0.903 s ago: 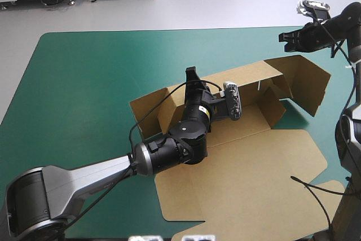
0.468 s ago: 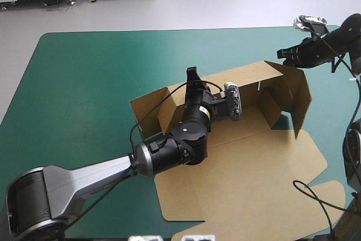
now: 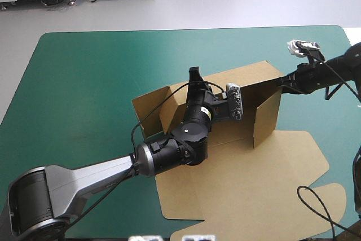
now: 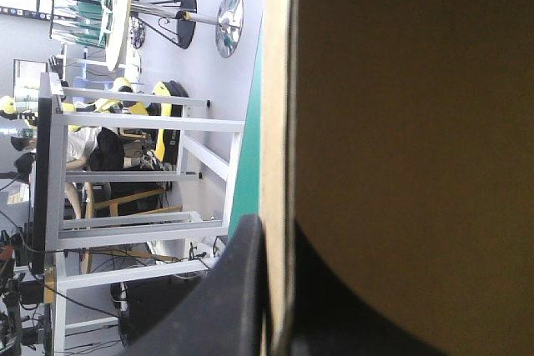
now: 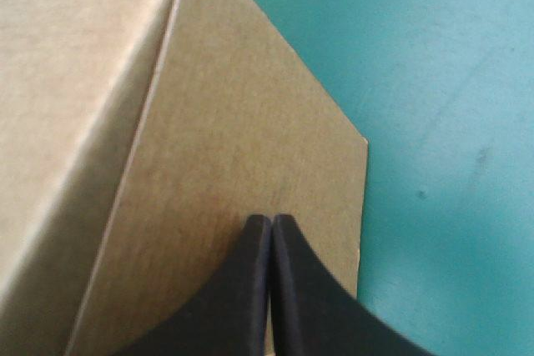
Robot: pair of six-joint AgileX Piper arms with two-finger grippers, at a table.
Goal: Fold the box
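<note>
The brown box sits mid-table on the teal-green cover, its walls raised and its lid flat. The left gripper pinches the box's far wall. The right gripper, fingers pressed together, touches the upright side wall.

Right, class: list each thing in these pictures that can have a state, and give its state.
Box: part-folded, open.
Back wall: upright.
End wall: upright, swung inward.
Lid: lying flat.
Left gripper: shut on the back wall's edge.
Right gripper: shut, tips against the end wall.
</note>
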